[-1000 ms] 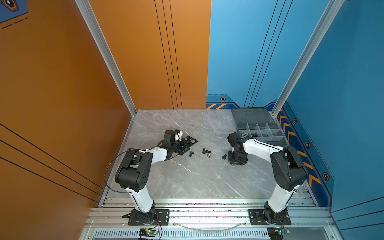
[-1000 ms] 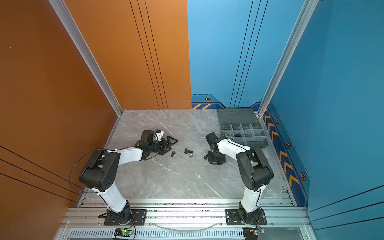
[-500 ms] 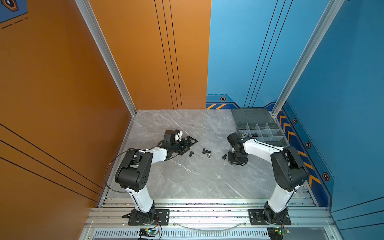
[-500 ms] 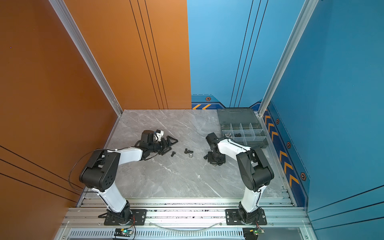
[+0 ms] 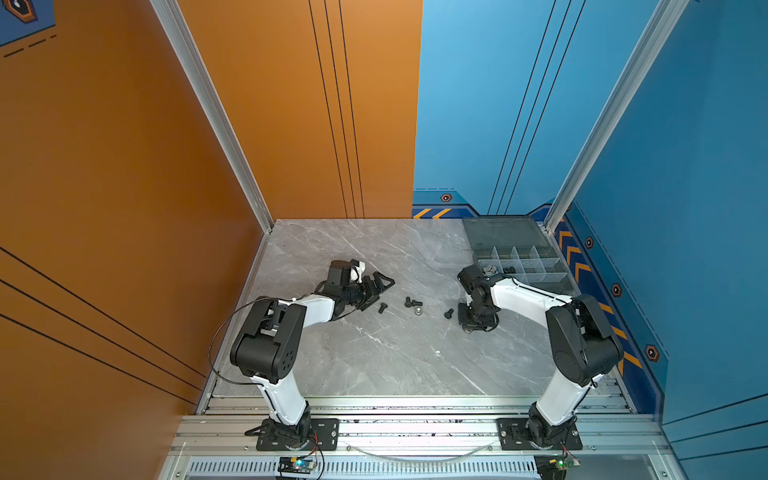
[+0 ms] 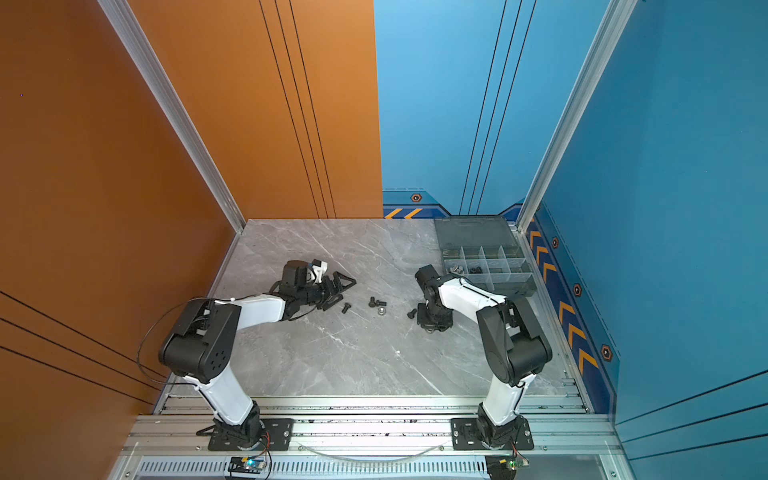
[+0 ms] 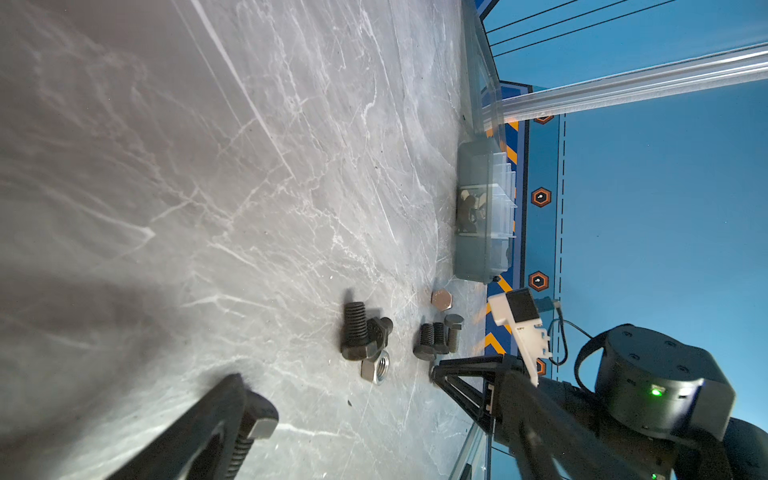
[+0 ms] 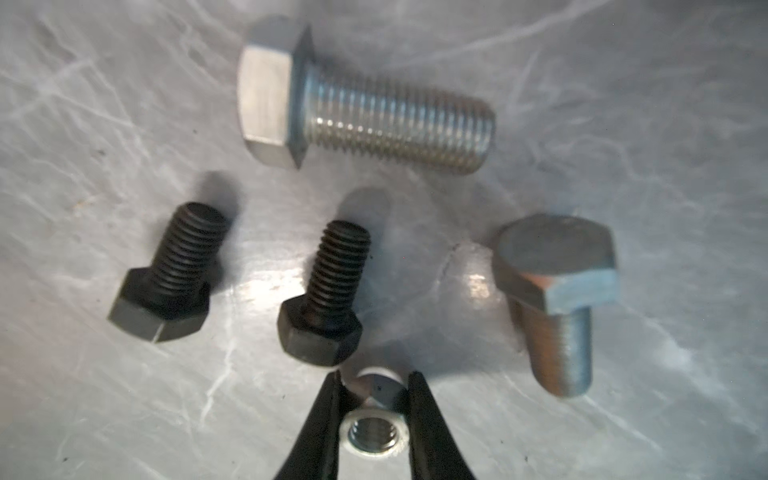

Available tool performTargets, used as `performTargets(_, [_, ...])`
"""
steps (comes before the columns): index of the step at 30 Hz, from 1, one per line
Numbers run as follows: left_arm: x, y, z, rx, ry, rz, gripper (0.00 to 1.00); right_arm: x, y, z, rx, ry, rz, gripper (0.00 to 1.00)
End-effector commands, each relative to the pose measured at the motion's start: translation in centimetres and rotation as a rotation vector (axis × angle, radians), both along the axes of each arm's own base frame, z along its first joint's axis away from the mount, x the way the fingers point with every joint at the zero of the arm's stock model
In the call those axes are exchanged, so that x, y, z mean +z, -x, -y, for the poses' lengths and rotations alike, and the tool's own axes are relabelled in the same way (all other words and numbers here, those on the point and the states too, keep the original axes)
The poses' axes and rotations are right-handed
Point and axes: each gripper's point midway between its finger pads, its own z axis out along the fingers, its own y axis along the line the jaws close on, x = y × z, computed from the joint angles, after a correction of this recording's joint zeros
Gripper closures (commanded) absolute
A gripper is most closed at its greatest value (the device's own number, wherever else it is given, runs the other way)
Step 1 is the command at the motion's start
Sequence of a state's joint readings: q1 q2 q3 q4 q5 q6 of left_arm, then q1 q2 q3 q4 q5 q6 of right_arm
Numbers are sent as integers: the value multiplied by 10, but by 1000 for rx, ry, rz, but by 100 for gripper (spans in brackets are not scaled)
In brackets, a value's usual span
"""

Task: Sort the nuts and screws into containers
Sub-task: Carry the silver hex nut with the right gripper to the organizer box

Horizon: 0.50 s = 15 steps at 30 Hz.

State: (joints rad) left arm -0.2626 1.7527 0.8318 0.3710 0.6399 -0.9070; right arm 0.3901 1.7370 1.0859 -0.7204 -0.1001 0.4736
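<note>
Left gripper (image 7: pixel 347 390) spread; right gripper (image 8: pixel 376 380) pinches a silver hex nut (image 8: pixel 372 434). I should lift straight, organizer box (image 5: pixel 540 274) at one o'clock.

A grey marble table (image 5: pixel 374 365) is lying across the lower middle of both top views. An orange wall (image 5: pixel 104 166) is filling the left and upper middle, and a blue wall (image 5: pixel 685 166) is filling the right. Two aluminium posts (image 5: pixel 212 108) are slanting down to the table's far corners. Orange chevrons (image 5: pixel 566 239) and hex badges (image 5: pixel 616 289) are running along the blue wall's foot. A metal rail (image 5: pixel 415 428) is crossing the bottom.
</note>
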Motion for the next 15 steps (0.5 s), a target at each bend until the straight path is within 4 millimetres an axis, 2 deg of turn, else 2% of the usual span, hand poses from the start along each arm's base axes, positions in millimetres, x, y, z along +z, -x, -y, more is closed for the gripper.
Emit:
performTargets(1, [0,-2,1,-12,4,5,2,39,-16,-3,9,-109,67,100])
performTargets(3, [1,-2,1,-11,4,6,2,57,-29,1,1,-150,108,100])
performTargets(6, [2,-1,1,-12,4,10,2,82,-53,23,-42,-156,178,100])
performTargets(9, [3,-1,2,-13,4,14,2,103,-82,61,-120,-130,253,100])
performTargets(11, [4,-2,2,-16,5,14,2,113,-102,93,-185,-102,289,100])
performTargets(15, [7,-2,4,-17,7,23,2,125,-135,149,-289,-56,336,100])
